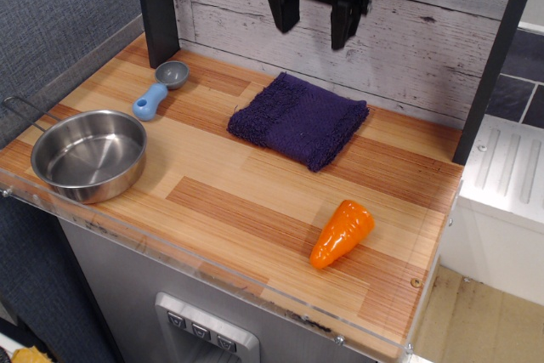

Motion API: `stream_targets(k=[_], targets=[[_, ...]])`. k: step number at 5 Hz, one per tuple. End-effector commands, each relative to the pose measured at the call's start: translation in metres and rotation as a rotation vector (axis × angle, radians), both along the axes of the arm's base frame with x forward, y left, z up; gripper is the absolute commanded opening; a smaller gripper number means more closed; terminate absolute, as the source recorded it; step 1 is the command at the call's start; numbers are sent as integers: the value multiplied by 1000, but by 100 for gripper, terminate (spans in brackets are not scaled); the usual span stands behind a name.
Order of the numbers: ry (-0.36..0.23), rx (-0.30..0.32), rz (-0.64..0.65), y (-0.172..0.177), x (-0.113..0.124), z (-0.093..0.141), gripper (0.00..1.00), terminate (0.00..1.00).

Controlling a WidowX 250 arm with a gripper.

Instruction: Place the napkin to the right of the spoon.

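The napkin (299,120), a thick dark purple terry cloth, lies flat on the wooden counter near the back wall. The spoon (160,89), with a light-blue handle and round grey cup, lies to the napkin's left near the back left post. My black gripper (313,25) hangs high above the napkin's far edge, in front of the plank wall. Its two fingers are spread apart and hold nothing.
A steel bowl (88,155) sits at the front left by the counter edge. An orange toy carrot (342,233) lies at the front right. Dark posts stand at the back left (156,8) and right (495,65). The counter's front edge has a clear lip.
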State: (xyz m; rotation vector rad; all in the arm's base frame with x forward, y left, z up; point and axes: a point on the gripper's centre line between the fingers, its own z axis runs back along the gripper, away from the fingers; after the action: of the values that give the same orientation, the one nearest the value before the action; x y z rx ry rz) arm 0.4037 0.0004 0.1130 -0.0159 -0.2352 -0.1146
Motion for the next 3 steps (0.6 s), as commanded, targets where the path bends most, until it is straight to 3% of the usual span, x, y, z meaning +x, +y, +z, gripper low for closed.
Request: stream_targets(k=[1, 2, 3], targets=[[-30, -101, 71, 2, -53, 47, 100, 0], [-18, -103, 97, 4, -82, 50, 100, 0], [8, -86, 87, 5, -94, 41, 100, 0]])
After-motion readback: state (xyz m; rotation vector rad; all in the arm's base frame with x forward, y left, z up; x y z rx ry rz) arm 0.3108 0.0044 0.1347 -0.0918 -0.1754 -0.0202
